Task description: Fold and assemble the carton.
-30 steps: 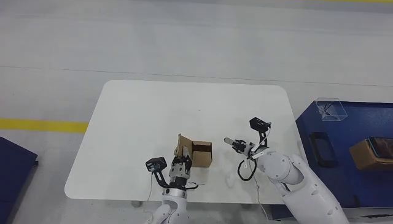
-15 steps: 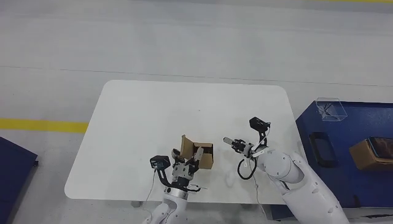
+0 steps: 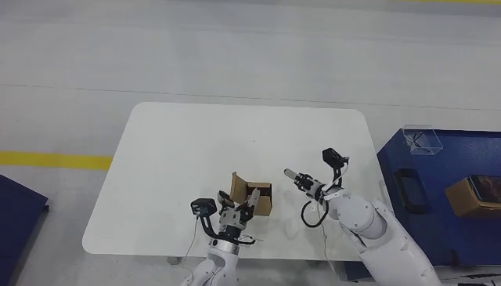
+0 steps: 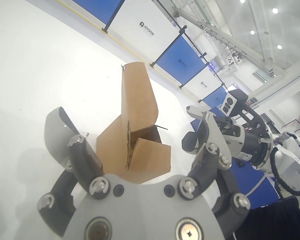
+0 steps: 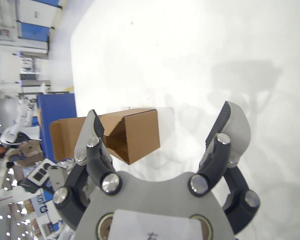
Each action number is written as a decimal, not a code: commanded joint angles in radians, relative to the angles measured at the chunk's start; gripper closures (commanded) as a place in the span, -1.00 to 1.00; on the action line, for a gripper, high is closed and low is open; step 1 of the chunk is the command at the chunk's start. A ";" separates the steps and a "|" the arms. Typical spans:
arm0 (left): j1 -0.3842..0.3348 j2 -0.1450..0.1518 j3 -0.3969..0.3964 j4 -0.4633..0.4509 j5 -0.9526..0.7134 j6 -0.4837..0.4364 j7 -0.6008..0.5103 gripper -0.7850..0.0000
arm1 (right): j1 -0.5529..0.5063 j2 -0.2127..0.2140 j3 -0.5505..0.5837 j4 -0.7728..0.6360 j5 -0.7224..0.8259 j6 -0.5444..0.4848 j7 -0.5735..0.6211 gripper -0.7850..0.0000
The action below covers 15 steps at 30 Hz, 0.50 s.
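You had the carton (image 3: 252, 196) resting on the tabletop (image 3: 180, 145) close to its near edge. Its open end was turned upward, probably so the arms could get at the flaps. The inside looked empty apart from a small flap folded inward, and one long flap (image 4: 137, 96) stood upright at the left end. Your left jaws were spread wide at the carton's near side, gripping nothing. Your right jaws, equally wide and empty, hung just right of it, apart from it.
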 commanded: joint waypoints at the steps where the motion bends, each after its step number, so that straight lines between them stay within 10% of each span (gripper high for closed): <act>1: 0.007 0.002 -0.011 0.002 0.015 -0.026 0.025 -1.00 | -0.026 -0.006 -0.017 -0.025 0.004 0.000 -0.061 -1.00; 15: 0.009 -0.005 -0.025 0.018 0.033 -0.173 0.058 -1.00 | 0.000 -0.068 -0.205 -0.011 -0.125 0.092 -0.289 -1.00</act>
